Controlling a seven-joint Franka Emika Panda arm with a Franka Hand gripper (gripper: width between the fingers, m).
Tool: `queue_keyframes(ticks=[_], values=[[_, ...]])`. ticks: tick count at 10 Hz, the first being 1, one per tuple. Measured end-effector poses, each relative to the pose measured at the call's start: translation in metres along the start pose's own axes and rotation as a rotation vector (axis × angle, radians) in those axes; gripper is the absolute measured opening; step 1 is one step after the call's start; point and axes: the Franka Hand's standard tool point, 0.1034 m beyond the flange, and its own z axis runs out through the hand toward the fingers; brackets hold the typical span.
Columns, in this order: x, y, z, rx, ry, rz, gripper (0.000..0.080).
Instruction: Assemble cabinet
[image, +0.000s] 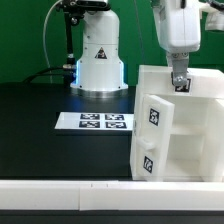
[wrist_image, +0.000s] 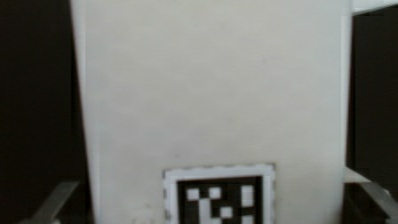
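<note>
The white cabinet (image: 170, 125) stands at the exterior view's right, with two black-and-white tags on its near side face. My gripper (image: 180, 86) comes down from above onto its upper edge. In the wrist view a white panel of the cabinet (wrist_image: 205, 90) with one tag fills the space between my two fingers (wrist_image: 63, 203), which press against its two sides. The gripper (wrist_image: 214, 205) looks shut on that panel. The cabinet's right side runs out of the exterior view.
The marker board (image: 93, 121) lies flat on the black table left of the cabinet. The white robot base (image: 98, 60) stands behind it. A white rail (image: 60, 194) runs along the table's near edge.
</note>
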Motion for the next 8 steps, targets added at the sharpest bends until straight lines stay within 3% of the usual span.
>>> queue_keyframes(ticks=[1, 2, 3, 4, 6, 8], values=[[-0.001, 0.000, 0.000, -0.001, -0.001, -0.004, 0.0557], [-0.003, 0.002, 0.000, -0.007, 0.000, -0.023, 0.0723], [-0.010, 0.005, -0.001, -0.016, -0.003, -0.053, 0.0784], [-0.016, 0.007, -0.009, -0.021, -0.011, -0.072, 0.0784], [-0.024, 0.003, -0.032, -0.001, -0.041, -0.091, 0.0796], [-0.023, 0.005, -0.027, -0.008, -0.039, -0.097, 0.0796]])
